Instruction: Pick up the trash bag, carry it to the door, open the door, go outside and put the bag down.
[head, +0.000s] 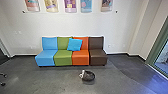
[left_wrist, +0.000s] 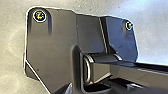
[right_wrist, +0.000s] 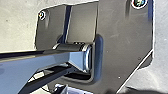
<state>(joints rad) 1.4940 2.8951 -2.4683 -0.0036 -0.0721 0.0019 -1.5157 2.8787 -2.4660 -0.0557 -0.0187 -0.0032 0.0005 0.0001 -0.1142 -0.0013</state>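
And there's your trash bag (head: 88, 75), down on the floor (head: 50, 81), lower centre of the head view, clear of both your jaws, spread or pressed together, you can't tell.

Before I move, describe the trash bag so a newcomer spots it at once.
Find the row of four coloured seats along the white wall. On the grey floor in front of its orange and brown end lies the trash bag, a dark, rounded bundle with a whitish patch on its left. Unlike the dark brown seat, it is a low, small lump.
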